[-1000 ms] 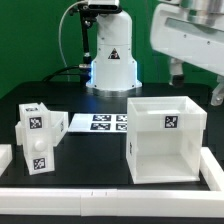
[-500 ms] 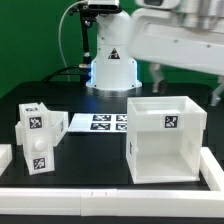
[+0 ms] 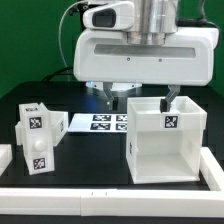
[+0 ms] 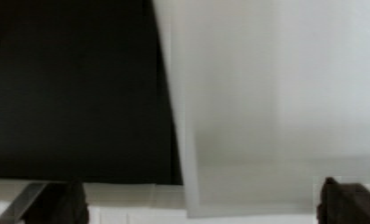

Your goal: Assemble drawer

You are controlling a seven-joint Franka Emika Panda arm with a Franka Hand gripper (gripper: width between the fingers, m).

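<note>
The drawer's large white cube casing [image 3: 165, 140] stands open-topped on the black table at the exterior view's right, with a square tag on its front. Two smaller white tray boxes [image 3: 37, 135] with tags stand at the left. My gripper [image 3: 138, 100] hangs open and empty just above the casing's front left rim. One finger [image 3: 108, 98] is left of the casing and the other finger [image 3: 168, 100] is over its opening. In the wrist view the gripper [image 4: 200, 205] is open, and a white casing surface [image 4: 271, 100] lies between and beyond the dark fingertips [image 4: 54, 203].
The marker board [image 3: 105, 122] lies flat on the table behind the parts. A low white rail [image 3: 110, 195] runs along the table's front edge. The arm's white base [image 3: 100, 75] stands at the back, against a green backdrop.
The arm has swung from the exterior view's upper right leftward and down. The hand now hangs over the casing. The parts have not moved.
</note>
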